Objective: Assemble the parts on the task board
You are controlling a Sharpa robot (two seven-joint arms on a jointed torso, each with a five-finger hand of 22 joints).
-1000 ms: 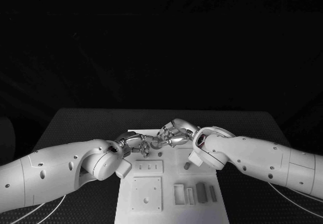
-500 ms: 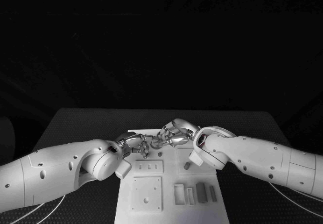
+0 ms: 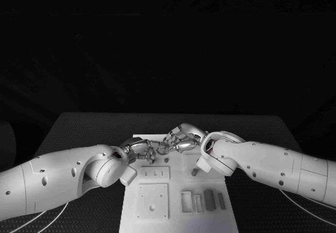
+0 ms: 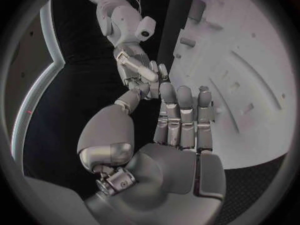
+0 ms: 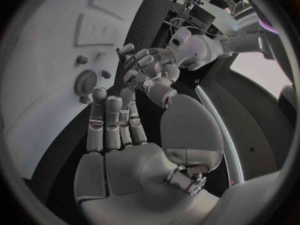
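The two silver robot hands are meeting fingertip to fingertip above the far end of the flat white task board (image 3: pixel 178 213), which is lying in the middle of the black desk (image 3: pixel 84 128). The left robot hand (image 3: pixel 142 149) and the right robot hand (image 3: pixel 180 139) are reaching toward each other with extended fingers; whether either is pinching a part cannot be told. Slim grey bar-shaped parts (image 3: pixel 209 200) are lying near the board's front right. Any handover probably wants one firm pinch before the other releases.
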